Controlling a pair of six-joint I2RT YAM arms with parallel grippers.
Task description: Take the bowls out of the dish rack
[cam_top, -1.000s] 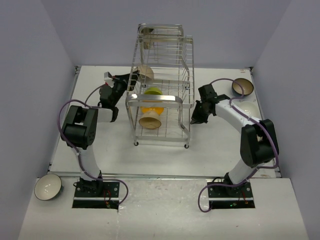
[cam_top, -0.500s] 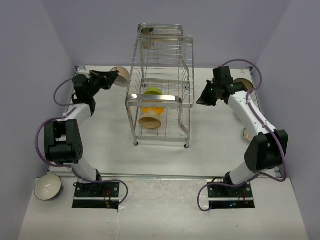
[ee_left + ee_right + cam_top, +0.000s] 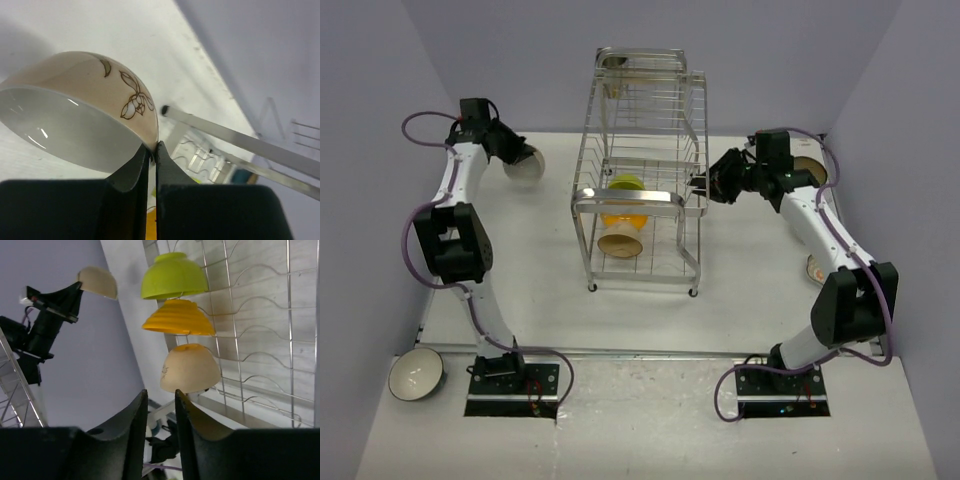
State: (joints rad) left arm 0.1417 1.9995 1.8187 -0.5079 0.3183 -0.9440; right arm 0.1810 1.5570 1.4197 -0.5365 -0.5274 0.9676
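left pincer (image 3: 153, 152): clenched on cream bowl (image 3: 85, 90) rim, swung further left from rack (image 3: 625, 197).
right pincer (image 3: 161, 405): slightly parted, empty, now closer to rack's right side.

White table (image 3: 550, 290) — lavender walls (image 3: 360, 200) on three sides; a paler ledge (image 3: 650, 420), perhaps separate, in front.

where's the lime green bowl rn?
The lime green bowl sits centre of the top view, in the dish rack, lower tier, just behind the orange bowl.
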